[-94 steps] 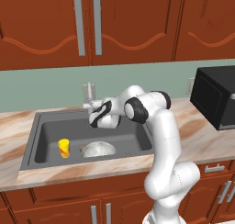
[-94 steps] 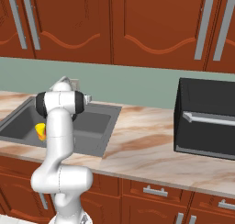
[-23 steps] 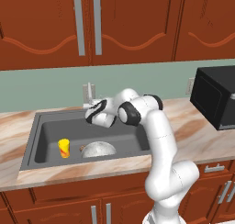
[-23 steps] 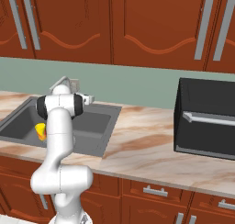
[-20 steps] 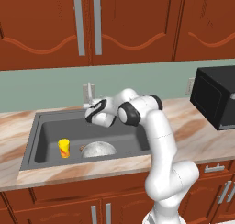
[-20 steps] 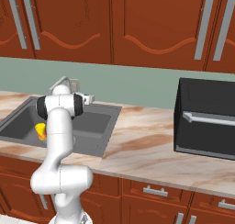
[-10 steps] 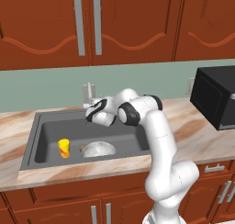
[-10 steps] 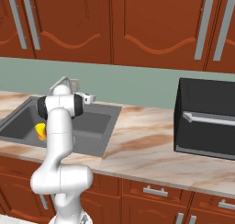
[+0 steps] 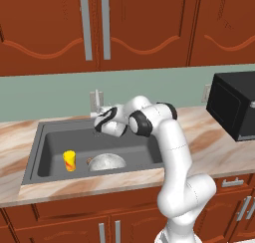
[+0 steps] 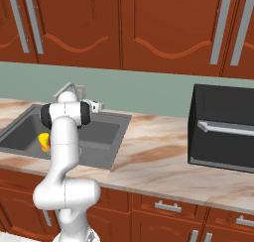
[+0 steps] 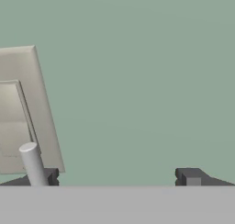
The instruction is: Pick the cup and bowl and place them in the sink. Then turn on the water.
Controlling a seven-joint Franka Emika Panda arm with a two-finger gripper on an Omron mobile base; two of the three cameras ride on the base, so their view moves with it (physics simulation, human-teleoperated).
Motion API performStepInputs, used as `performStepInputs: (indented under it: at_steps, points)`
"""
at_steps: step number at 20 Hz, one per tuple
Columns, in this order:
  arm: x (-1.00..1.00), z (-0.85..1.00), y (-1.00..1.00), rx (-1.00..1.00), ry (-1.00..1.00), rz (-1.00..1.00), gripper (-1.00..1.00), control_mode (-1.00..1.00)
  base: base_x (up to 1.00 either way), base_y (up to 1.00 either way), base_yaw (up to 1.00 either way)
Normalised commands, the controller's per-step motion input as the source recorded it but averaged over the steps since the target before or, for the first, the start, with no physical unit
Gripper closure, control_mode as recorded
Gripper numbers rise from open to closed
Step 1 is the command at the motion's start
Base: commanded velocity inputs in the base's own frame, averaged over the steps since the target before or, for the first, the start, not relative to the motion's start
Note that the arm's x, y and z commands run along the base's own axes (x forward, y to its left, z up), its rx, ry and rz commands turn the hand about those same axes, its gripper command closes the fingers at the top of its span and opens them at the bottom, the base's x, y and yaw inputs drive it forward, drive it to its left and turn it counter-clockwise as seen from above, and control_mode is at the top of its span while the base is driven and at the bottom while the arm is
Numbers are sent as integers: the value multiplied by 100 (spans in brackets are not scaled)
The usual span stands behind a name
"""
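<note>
The yellow cup (image 9: pixel 69 160) stands upright at the left of the dark grey sink (image 9: pixel 55 142), and the speckled grey bowl (image 9: pixel 106 162) lies beside it near the front wall. In the right base view the cup (image 10: pixel 44 141) peeks out behind the arm. My gripper (image 9: pixel 100 121) hovers over the sink's back edge, pointing at the wall beside the silver faucet (image 10: pixel 67 90). It is open with nothing between its fingers. In the hand view the gripper (image 11: pixel 118 178) faces the green wall, with a grey faucet rod (image 11: pixel 33 164) just by the left fingertip. No water is in view.
A black microwave (image 9: pixel 234 105) sits on the marbled counter (image 10: pixel 158 156) to the right of the sink. A pale wall outlet (image 9: pixel 94 98) is mounted behind the faucet. Brown cabinets (image 9: pixel 124 28) hang above.
The hand has crept slightly left and up toward the faucet. Its jaws stay open, and the cup and bowl have not moved.
</note>
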Motion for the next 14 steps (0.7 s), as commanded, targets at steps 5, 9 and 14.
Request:
performStepInputs:
  at_steps: [5,9,14]
  points:
    - [0,2,-35,2,0,0,-100,-100,0,0,0]
    - [0,2,-43,3,0,0,-100,-100,0,0,0]
    - [0,2,-45,4,0,0,-100,-100,0,0,0]
